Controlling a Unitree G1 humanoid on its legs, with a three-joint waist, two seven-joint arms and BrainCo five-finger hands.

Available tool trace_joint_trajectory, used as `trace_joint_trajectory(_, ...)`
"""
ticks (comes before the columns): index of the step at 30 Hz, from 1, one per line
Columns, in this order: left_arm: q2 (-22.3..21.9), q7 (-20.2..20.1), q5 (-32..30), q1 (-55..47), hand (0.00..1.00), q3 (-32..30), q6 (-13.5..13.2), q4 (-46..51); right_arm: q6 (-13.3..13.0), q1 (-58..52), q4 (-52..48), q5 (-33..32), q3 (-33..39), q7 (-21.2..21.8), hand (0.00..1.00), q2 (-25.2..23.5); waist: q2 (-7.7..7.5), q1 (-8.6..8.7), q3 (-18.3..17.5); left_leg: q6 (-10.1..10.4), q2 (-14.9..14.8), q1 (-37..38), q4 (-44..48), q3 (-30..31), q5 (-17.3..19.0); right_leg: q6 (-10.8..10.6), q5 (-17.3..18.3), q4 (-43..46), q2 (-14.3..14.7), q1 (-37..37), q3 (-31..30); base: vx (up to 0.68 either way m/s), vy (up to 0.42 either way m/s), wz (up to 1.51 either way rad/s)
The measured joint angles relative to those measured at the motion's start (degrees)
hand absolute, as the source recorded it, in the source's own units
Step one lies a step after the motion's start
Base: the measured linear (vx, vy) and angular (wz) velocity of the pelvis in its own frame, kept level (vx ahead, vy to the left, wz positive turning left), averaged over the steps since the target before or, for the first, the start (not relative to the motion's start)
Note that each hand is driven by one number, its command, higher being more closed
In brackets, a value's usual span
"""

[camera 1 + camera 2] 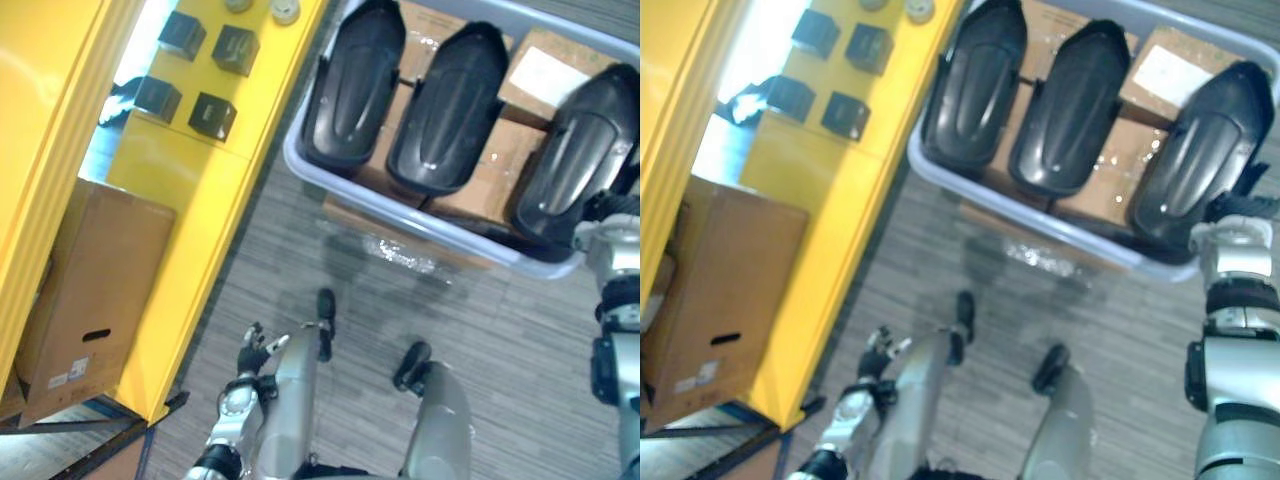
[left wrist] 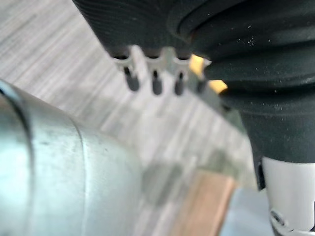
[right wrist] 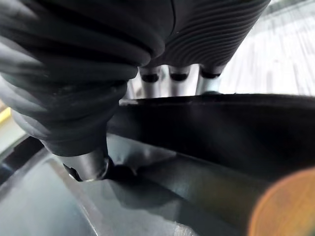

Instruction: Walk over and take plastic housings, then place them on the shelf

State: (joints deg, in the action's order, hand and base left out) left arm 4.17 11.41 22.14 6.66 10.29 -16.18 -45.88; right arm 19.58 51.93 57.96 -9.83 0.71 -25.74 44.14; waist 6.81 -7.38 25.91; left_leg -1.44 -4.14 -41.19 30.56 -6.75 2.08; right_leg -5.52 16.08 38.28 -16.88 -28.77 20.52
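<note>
Right hand (image 1: 1238, 208) is at the rightmost plastic housing (image 1: 575, 150), which stands in the grey bin (image 1: 293, 152) with two others: thumb (image 3: 88, 164) on its face, fingers closing behind its rim. Left hand (image 1: 252, 352) hangs low, fingers relaxed, holding nothing.

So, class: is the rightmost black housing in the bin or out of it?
In: the rightmost housing lies inside the rim of the bin, right hand at its near end.

Three housings (image 1: 447, 105) lie side by side upon cartons (image 1: 503, 150) in a bin (image 1: 400, 203), with the shelf (image 1: 190, 190) to its left.
</note>
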Motion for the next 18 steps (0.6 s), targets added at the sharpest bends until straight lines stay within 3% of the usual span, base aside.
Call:
trace_joint_trajectory(8, 0.0, 4.7, 2.9, -0.3, 0.0, 0.1, -0.5, 10.4, -2.3, 0.0, -2.0, 7.9, -1.4, -6.5, 1.0, -0.5, -0.25, 0.32, 0.1, 0.0, -0.9, 2.3, 0.1, -0.1, 0.0, 0.3, -0.2, -0.3, 0.9, 2.6, 0.1, -0.01, -0.007, -0.02)
trace_joint_trajectory(11, 0.7, 7.3, 4.5, -0.5, 0.0, -1.8, -0.5, 16.8, -2.4, -2.2, -7.0, 10.2, -1.3, -8.5, 1.0, -0.5, -1.26, 0.5, 0.1, 0.2, -1.3, 4.7, -0.3, 0.0, 0.2, 0.4, -0.3, -1.1, 1.5, 5.2, 0.4, 0.0, -0.012, 0.0)
trace_joint_trajectory(16, 5.9, 9.8, 4.2, -2.0, 0.0, -5.1, 0.2, 30.3, -4.0, -5.8, -13.3, 15.5, 0.8, -12.4, 1.0, -1.3, -5.47, 1.64, -0.1, 0.7, -1.4, 10.3, -3.4, 0.3, 0.0, 0.4, -1.1, -5.7, 2.6, 11.7, 1.7, 0.02, -0.031, 0.04)
trace_joint_trajectory(18, 7.4, 9.5, 4.1, -2.1, 0.0, -5.4, 0.7, 33.0, -5.2, -6.8, -14.4, 17.1, 2.3, -13.7, 1.0, -1.2, -6.27, 2.0, -0.1, 0.8, -1.4, 12.2, -4.6, 0.4, -0.1, 0.1, -2.0, -8.2, 3.3, 14.0, 1.8, 0.06, 0.003, 0.0)
